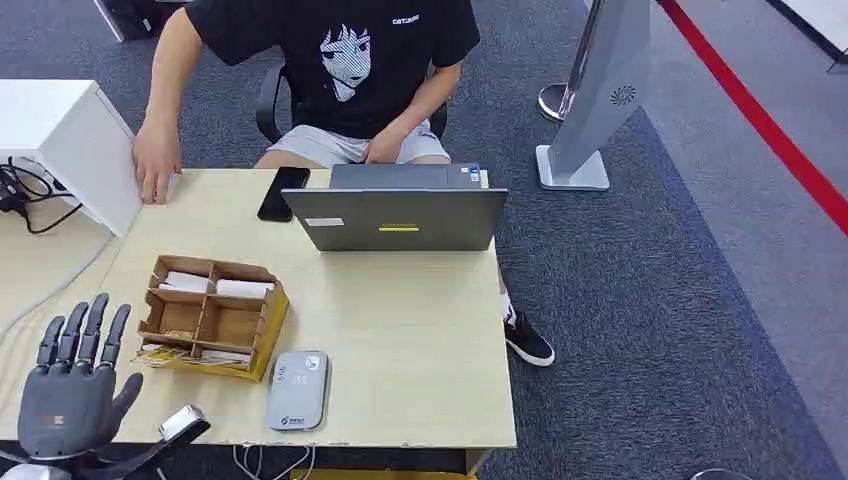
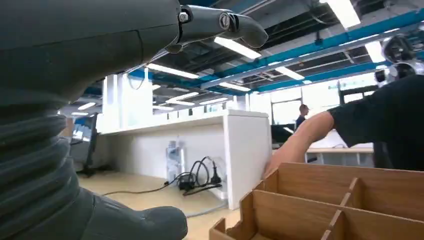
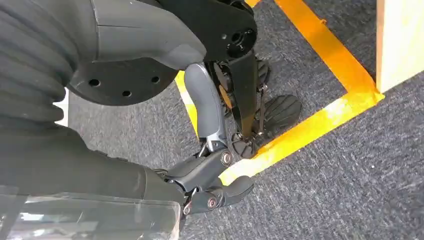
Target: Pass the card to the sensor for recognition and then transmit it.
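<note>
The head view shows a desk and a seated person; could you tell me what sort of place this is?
Probably an open-plan office: a laptop on a desk, grey carpet, and strip ceiling lights.

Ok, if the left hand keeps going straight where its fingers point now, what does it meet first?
Probably the white cabinet or the person's arm: the left hand, open, points forward and upward across the table, and the left wrist view shows them ahead, beyond the low card box. Depth is uncertain.

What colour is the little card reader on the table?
The card reader is light grey with rounded corners, clearest in the head view.
</note>
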Action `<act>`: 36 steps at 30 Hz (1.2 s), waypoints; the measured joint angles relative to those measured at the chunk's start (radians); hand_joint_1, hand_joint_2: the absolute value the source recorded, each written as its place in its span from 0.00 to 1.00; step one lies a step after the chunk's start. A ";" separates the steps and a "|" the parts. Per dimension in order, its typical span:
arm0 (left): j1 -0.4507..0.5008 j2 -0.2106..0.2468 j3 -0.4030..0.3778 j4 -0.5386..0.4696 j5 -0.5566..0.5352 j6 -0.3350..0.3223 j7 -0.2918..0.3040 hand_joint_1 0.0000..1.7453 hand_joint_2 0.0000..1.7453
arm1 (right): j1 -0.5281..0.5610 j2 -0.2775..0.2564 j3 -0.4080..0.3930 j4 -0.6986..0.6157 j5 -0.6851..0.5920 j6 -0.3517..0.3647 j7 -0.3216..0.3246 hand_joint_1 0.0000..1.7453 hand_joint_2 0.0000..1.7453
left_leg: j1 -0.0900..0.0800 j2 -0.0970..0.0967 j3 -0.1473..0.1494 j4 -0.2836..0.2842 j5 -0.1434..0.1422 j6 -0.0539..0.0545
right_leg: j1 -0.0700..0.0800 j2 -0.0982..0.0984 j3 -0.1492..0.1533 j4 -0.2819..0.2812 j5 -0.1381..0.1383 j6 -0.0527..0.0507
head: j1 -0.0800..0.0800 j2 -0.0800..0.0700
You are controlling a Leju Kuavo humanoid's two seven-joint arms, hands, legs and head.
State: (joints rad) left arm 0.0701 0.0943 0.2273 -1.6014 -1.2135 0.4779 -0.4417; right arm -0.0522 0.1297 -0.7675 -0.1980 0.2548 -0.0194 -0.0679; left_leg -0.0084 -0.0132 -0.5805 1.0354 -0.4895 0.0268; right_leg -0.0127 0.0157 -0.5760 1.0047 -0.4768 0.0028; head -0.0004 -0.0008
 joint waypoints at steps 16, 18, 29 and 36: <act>-0.213 0.077 -0.153 0.270 -0.053 -0.103 0.064 0.00 1.00 | -0.005 0.000 0.003 0.000 0.039 0.019 0.003 0.00 1.00 | 0.000 0.001 0.000 0.000 0.001 0.000 | 0.000 0.001 0.000 0.000 0.002 -0.002 | -0.001 0.000; -0.218 0.079 -0.170 0.279 -0.066 -0.102 0.070 0.00 1.00 | -0.005 0.000 0.003 0.000 0.040 0.019 0.003 0.00 1.00 | 0.000 0.002 0.000 0.000 0.001 0.000 | 0.000 0.001 -0.001 0.000 0.002 -0.002 | -0.001 0.000; -0.225 0.076 -0.200 0.263 -0.089 -0.056 0.116 0.00 1.00 | -0.005 0.000 0.003 0.000 0.055 0.016 0.012 0.00 1.00 | 0.000 0.002 0.000 0.000 0.001 0.000 | 0.000 0.001 -0.001 0.000 0.002 -0.002 | -0.001 0.000; -0.201 0.068 -0.227 0.184 -0.125 -0.067 0.121 0.00 1.00 | -0.005 -0.001 0.002 0.000 0.056 0.016 0.012 0.00 1.00 | 0.000 0.002 0.000 0.000 0.001 0.000 | 0.000 0.001 -0.001 0.000 0.002 -0.002 | -0.001 0.000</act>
State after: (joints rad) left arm -0.1305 0.1621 0.0008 -1.4172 -1.3382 0.4105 -0.3208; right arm -0.0573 0.1289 -0.7660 -0.1980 0.3105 -0.0034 -0.0557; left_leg -0.0083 -0.0115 -0.5806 1.0355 -0.4884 0.0267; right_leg -0.0126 0.0167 -0.5766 1.0050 -0.4752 0.0010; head -0.0011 -0.0008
